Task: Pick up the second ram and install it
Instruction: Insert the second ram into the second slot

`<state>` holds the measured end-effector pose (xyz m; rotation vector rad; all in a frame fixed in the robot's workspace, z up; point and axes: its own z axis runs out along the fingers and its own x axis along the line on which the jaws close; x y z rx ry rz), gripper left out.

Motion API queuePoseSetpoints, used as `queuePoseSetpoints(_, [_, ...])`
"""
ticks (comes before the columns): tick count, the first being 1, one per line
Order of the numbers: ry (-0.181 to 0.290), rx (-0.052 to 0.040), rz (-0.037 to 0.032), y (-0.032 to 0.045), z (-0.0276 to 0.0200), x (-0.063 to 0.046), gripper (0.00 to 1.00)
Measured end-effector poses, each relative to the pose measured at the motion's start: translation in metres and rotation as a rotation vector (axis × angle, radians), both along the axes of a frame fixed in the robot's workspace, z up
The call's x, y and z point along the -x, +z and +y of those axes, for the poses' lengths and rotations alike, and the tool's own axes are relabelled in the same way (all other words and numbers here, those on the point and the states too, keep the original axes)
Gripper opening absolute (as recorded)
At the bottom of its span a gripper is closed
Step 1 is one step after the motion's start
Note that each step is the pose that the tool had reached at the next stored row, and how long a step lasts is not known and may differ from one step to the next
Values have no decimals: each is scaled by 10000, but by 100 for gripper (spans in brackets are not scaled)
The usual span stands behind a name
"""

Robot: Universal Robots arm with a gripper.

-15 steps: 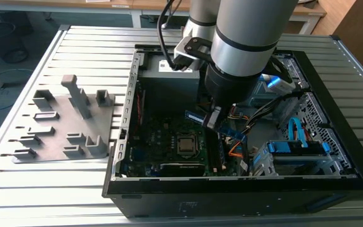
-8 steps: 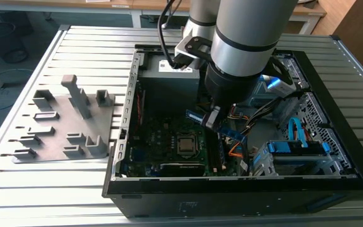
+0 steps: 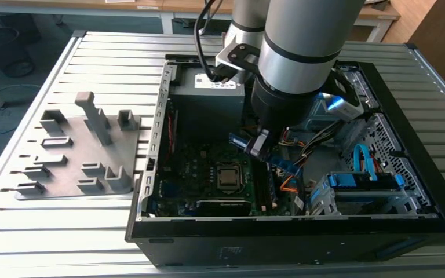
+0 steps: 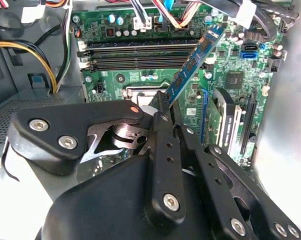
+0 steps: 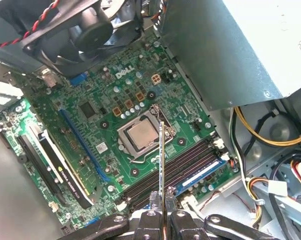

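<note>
Nearest in, at the gripper (image 5: 163,216): pinched almost shut on the second ram (image 5: 162,165), jaws narrowed to the thickness of the board. Grips the stick near the middle, leaving an end projecting free on each side, likely to keep the gripper clear of a socket's side clips. Carries it on edge rather than flat, fitting for a part meant to enter a narrow slot edge first. Hangs above the motherboard (image 5: 105,150), apparently clear of it, near the processor socket (image 5: 140,136) and short of the memory slots (image 5: 178,167); not yet seated in any of them. Just beyond, in the slot farthest from the socket, seemingly a module with a blue label (image 5: 203,172) already in place. Farther out, in the exterior view, reaches down into the open computer case (image 3: 284,237), laid on its side, presumably to give access from above. Well apart, toward the exterior view's left, the grey holder tray (image 3: 83,153) on the slatted table (image 3: 21,243).
</note>
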<state>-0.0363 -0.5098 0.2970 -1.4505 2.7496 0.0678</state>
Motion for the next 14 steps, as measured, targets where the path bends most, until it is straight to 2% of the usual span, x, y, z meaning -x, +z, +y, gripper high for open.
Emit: queuePoseSetpoints(14, [-755, 6, 0, -3, 0, 0, 14])
